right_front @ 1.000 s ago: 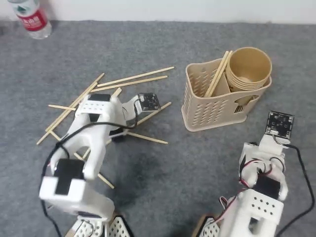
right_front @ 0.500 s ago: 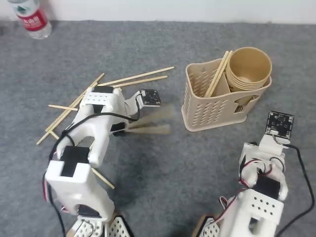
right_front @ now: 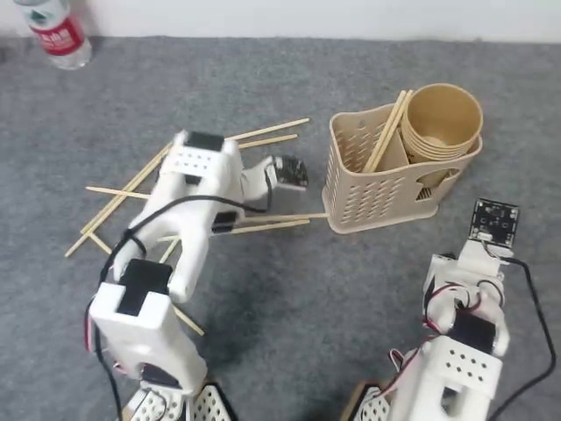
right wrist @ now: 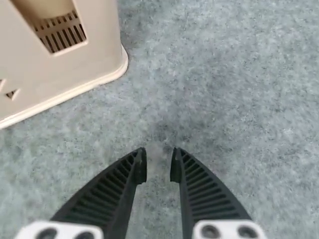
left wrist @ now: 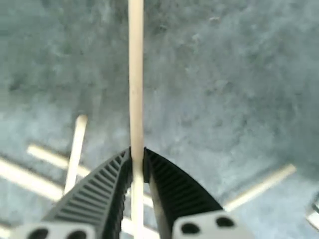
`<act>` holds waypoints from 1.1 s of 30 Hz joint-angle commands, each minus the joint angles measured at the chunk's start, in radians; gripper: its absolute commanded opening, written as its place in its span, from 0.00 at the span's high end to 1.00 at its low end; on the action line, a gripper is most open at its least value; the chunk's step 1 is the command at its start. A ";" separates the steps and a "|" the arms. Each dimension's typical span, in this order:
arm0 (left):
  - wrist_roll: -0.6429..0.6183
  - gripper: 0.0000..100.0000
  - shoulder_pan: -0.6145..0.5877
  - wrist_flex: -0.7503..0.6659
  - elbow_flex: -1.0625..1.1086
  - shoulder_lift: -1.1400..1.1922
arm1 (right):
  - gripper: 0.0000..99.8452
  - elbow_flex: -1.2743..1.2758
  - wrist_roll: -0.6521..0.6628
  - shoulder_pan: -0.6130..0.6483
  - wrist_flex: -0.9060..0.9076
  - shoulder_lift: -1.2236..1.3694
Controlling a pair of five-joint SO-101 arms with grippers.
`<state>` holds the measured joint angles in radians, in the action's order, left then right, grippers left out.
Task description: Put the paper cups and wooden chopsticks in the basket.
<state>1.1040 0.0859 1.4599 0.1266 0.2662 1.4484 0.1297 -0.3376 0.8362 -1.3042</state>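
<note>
Your left gripper [left wrist: 137, 154] is clamped shut on a wooden chopstick [left wrist: 135, 74] whose long axis runs straight ahead toward the basket [right_front: 368, 193], tip near its lower wall, so you'll likely need to lift it over the rim.

Beige slotted basket [right_front: 377, 197] stands upright on the grey worktop [right_front: 351, 289]. A stack of nested paper cups [right_front: 445, 123] sits mouth-up in 1 compartment, and 2 wooden chopsticks [right_front: 389, 132] lean in the other. Loose chopsticks [right_front: 123, 195] lie scattered flat to one side. The held chopstick [left wrist: 135, 74] is pinched in the left gripper [left wrist: 137, 152].
</note>
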 commanded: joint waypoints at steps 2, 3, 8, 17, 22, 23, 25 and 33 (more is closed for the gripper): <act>-0.043 0.99 -0.046 0.226 -0.306 -0.199 | 0.90 -0.003 -0.002 0.008 -0.033 -0.022; -0.052 0.99 -0.046 0.250 -0.343 -0.247 | 0.90 -0.003 -0.002 0.008 -0.033 -0.022; -0.144 0.99 -0.006 0.292 -0.455 -0.489 | 0.90 -0.002 -0.002 0.008 -0.033 -0.022; -1.034 0.99 0.227 -0.069 -0.478 -0.756 | 0.90 0.002 -0.002 0.008 -0.031 -0.021; -1.289 0.99 0.379 -0.399 -0.364 -0.738 | 0.90 0.020 0.000 0.007 -0.041 -0.022; -1.289 0.99 0.413 -0.443 -0.323 -0.729 | 0.90 0.020 0.000 0.007 -0.041 -0.022; -1.289 0.99 0.466 -0.534 -0.226 -0.706 | 0.90 0.021 0.000 0.007 -0.041 -0.022; -1.286 0.99 0.539 -0.870 0.108 -0.675 | 0.90 0.028 0.000 0.007 -0.071 -0.022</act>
<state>-0.1680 0.5877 0.7664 0.1220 -0.4089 1.4822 0.1297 -0.3376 0.7902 -1.3165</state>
